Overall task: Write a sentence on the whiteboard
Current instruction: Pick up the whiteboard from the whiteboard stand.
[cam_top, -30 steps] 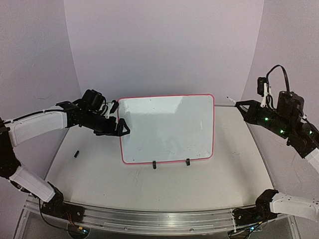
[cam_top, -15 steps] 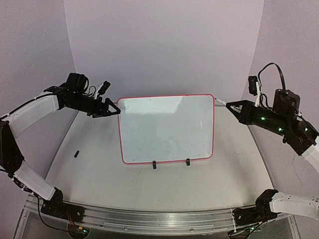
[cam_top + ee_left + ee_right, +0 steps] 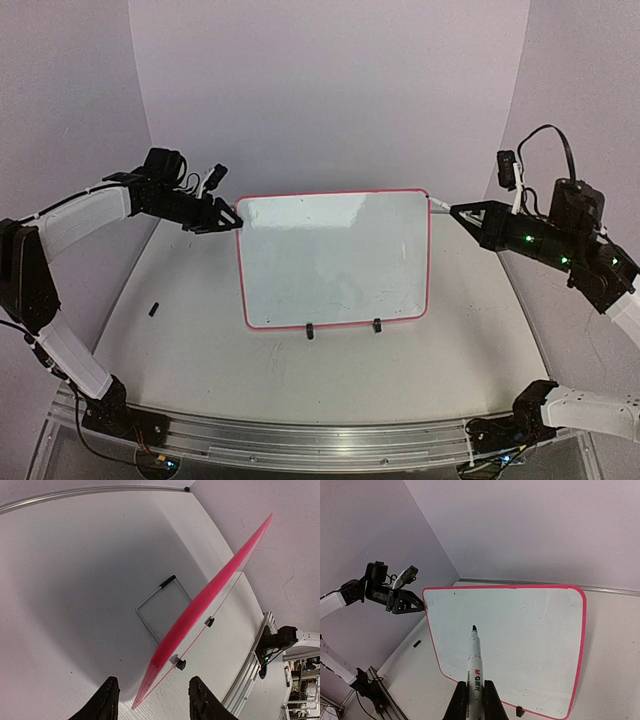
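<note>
Presently, pre-writing: whiteboard [image 3: 335, 260] blank. Left gripper [image 3: 230, 220], half open, straddles its ten-o'clock corner (gripping nothing); right gripper [image 3: 458, 211] pinches a marker [image 3: 474, 655] at two o'clock. Next, probably: clamp corner, land tip.

I count one whiteboard [image 3: 335, 260], two black clip feet [image 3: 310, 331] under it, one marker [image 3: 474, 665], one small black piece [image 3: 154, 309] at nine o'clock on the worktop [image 3: 200, 370] — and two tools, the left tool [image 3: 225, 220] and the right tool [image 3: 460, 212].
</note>
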